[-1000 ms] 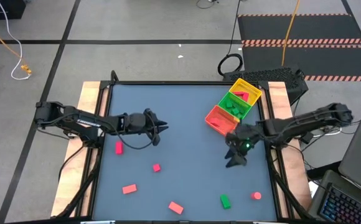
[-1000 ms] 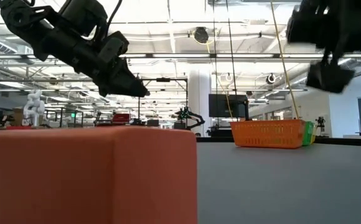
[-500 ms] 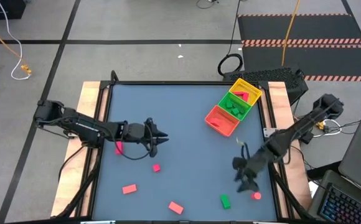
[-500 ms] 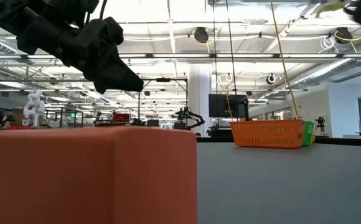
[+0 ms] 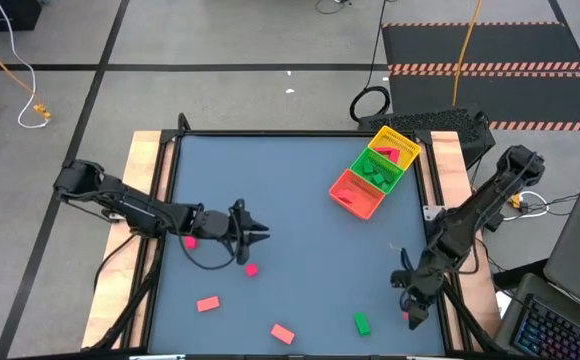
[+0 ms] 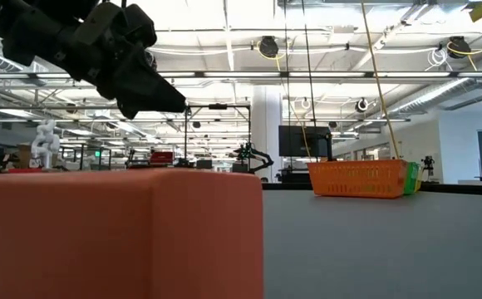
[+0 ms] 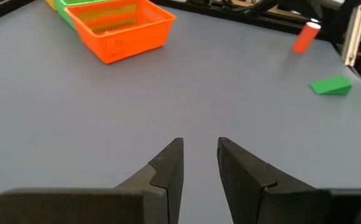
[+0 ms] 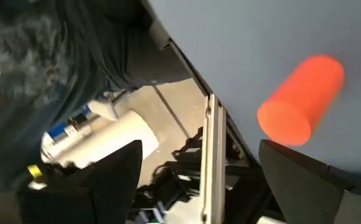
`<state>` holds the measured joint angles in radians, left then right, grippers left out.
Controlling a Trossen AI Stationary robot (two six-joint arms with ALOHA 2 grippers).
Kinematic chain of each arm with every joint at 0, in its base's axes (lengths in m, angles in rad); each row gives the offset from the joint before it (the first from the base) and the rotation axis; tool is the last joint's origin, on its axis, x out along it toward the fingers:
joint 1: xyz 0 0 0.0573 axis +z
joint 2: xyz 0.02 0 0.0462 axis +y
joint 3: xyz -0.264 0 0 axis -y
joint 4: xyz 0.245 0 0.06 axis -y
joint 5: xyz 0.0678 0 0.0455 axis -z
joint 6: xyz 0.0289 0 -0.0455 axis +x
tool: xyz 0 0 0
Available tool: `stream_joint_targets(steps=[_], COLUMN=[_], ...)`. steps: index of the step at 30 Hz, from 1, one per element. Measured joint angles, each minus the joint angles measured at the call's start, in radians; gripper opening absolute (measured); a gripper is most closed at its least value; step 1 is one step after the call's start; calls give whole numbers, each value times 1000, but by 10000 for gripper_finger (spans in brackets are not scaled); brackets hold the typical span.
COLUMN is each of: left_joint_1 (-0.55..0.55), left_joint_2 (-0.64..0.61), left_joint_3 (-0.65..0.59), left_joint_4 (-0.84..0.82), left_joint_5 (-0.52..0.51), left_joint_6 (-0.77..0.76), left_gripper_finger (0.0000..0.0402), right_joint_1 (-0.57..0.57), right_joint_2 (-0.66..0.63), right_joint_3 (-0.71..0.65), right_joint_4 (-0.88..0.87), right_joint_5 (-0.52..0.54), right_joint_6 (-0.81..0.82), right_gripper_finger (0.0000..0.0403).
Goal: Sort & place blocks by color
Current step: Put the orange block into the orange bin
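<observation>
At table's near-right corner, your right gripper point(image 5: 411, 309) sits wide open over red cylinder point(image 8: 302, 98); left gripper point(image 7: 199, 163) nearly closed, empty.

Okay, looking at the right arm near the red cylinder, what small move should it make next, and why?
Probably lower the right gripper around the red cylindrical block and then close. Its jaws stand wide open with nothing between them, and the wrist view shows the cylinder standing just ahead on the grey table. The left gripper hangs over bare table.

Grey tiled floor point(image 5: 220, 40), black striped mat point(image 5: 490, 45), ceiling lights point(image 6: 268, 46).
</observation>
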<state>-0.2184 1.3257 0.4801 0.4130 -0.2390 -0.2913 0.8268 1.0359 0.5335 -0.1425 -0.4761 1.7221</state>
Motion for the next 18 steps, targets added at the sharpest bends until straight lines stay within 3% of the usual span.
stream_joint_targets(steps=[9,12,18], left_joint_1=[-27,-35,-40], left_joint_2=[0,0,0], left_joint_3=[0,0,0], left_joint_4=[10,9,3], left_joint_5=[-31,-32,-32], left_joint_6=[1,2,10], left_gripper_finger=[99,99,99], right_joint_1=[44,37,22], right_joint_2=[0,0,0], right_joint_3=[0,0,0], right_joint_4=[-31,-81,-243], right_joint_5=[-8,-52,-34], right_joint_6=[427,508,587], right_gripper_finger=[313,313,313])
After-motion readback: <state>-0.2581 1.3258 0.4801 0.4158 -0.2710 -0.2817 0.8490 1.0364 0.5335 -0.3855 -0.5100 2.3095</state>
